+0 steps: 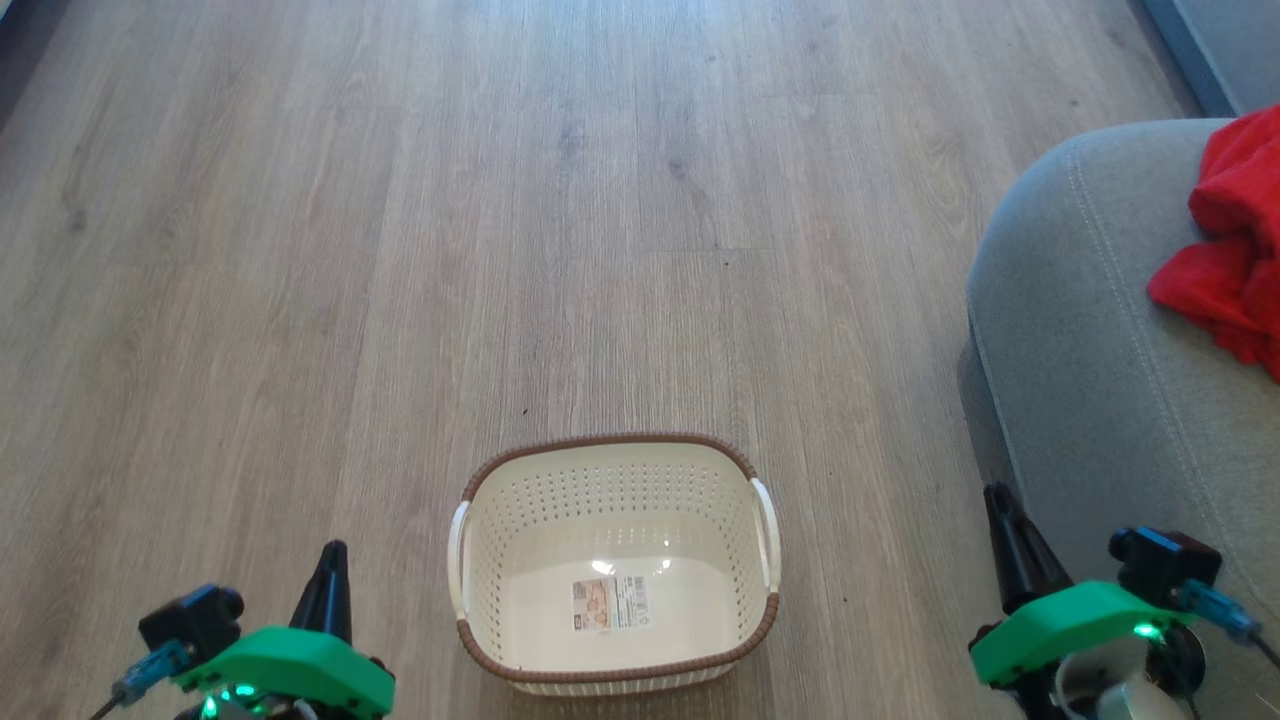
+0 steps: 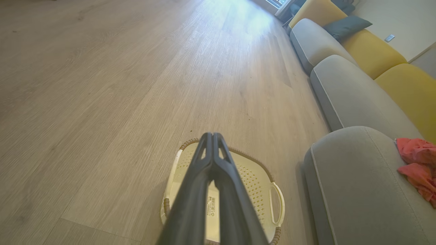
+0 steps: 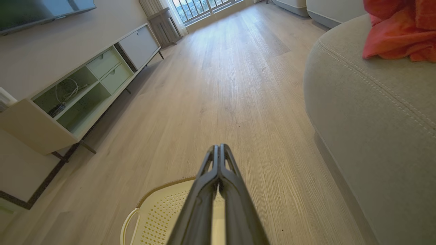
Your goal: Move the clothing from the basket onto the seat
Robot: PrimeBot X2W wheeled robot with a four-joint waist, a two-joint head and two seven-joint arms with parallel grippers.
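basket (image 1: 610, 490) at 6 o'clock on the floor (image 1: 400, 250), nothing inside but its label (image 1: 610, 603). clothing (image 1: 1235, 250) heaped on the seat (image 1: 1080, 330) at 3 o'clock, so the job looks done. left pincer (image 1: 334, 550) and right pincer (image 1: 996, 496) pressed together, holding nothing, probably parked since nothing's left to carry.

The head camera looks steeply down on the floor (image 1: 400, 250), the basket (image 1: 610, 441) close below. Wrist cameras sit low, facing down the room along the left hand (image 2: 212, 136) and right hand (image 3: 218, 147). All three share basket and seat (image 1: 1080, 350).
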